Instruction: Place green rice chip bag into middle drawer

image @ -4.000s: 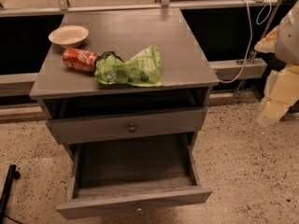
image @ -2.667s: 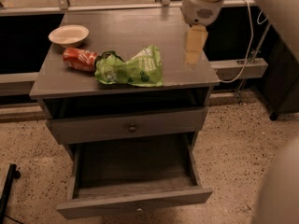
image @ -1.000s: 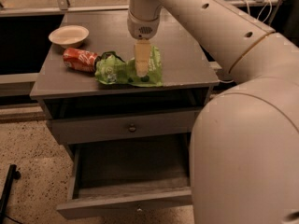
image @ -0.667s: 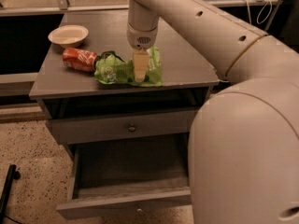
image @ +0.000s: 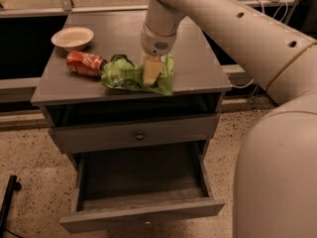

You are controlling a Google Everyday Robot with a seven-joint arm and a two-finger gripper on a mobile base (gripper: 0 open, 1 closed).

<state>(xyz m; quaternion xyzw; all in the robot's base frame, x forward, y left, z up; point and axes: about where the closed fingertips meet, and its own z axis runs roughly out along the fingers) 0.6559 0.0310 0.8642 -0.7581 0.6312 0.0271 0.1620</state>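
The green rice chip bag (image: 126, 75) lies crumpled on the grey cabinet top (image: 193, 58), near its front edge. My gripper (image: 151, 74) has come down from above onto the right half of the bag and touches it. The middle drawer (image: 141, 182) stands pulled out below, its grey floor bare. The drawer with the round knob (image: 139, 136) above it is closed.
A red soda can (image: 85, 63) lies on its side touching the bag's left end. A white bowl (image: 73, 37) sits at the back left of the top. My large white arm (image: 257, 83) fills the right side. A black object (image: 7, 202) is on the speckled floor at left.
My arm swung in from the right over the cabinet top, and the gripper lowered onto the green bag. The bag, can and bowl have not moved.
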